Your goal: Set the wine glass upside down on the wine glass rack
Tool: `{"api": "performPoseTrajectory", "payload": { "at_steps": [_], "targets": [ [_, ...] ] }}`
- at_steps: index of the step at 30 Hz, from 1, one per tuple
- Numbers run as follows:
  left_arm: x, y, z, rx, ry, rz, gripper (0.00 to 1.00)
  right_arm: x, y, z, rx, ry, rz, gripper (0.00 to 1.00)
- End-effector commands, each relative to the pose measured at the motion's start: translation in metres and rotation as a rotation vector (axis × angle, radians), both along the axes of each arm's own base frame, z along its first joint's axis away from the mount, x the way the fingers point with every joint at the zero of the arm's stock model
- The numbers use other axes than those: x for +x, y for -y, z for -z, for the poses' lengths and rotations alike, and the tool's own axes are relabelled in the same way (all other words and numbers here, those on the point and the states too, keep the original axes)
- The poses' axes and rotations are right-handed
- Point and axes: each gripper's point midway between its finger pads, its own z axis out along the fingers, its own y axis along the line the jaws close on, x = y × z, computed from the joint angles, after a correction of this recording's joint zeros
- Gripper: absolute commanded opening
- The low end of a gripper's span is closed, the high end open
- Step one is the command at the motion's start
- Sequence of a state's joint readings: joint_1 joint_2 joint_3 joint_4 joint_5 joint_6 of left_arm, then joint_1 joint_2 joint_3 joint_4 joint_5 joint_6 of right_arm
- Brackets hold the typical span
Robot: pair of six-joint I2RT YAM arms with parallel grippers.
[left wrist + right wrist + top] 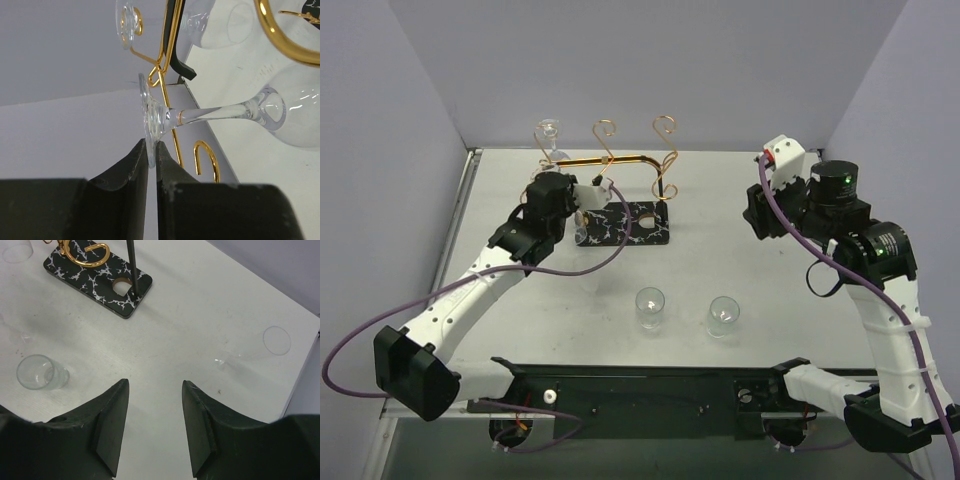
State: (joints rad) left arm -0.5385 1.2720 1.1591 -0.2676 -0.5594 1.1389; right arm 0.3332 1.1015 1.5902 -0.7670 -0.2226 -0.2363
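Sliding the stem in between the gold wires of the rack (642,224) should go best with the foot held level above them, so that it seats before release. The fingers of the left gripper (152,150) are clamped on the foot's rim of the wine glass (215,114), at mid-frame in the left wrist view. Its long axis runs left to right there, foot left, bowl at the right edge. The right gripper (152,405) has its fingers apart, holding nothing.

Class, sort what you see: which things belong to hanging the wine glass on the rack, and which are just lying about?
In the job: wine glass, wine glass rack, left gripper pinching its foot.
Lying about: two glasses on the table, open right gripper.
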Motion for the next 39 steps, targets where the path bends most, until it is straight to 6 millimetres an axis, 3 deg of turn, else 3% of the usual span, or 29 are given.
{"api": "performPoseTrajectory", "payload": {
  "at_steps": [1, 19, 27, 39],
  "targets": [
    [0.009, -0.014, -0.042, -0.052, 0.146, -0.059, 0.00, -0.001, -0.002, -0.004, 0.026, 0.015, -0.005, 0.42],
    [0.002, -0.050, -0.048, -0.037, 0.156, -0.107, 0.00, -0.004, -0.003, -0.007, 0.049, 0.021, -0.012, 0.42],
    [-0.011, -0.056, -0.052, -0.048, 0.158, -0.111, 0.00, -0.004, -0.005, -0.006, 0.052, 0.014, -0.019, 0.42],
    [-0.024, -0.059, -0.043, -0.047, 0.138, -0.107, 0.00, -0.005, -0.003, -0.003, 0.055, 0.011, -0.015, 0.42]
  ]
}}
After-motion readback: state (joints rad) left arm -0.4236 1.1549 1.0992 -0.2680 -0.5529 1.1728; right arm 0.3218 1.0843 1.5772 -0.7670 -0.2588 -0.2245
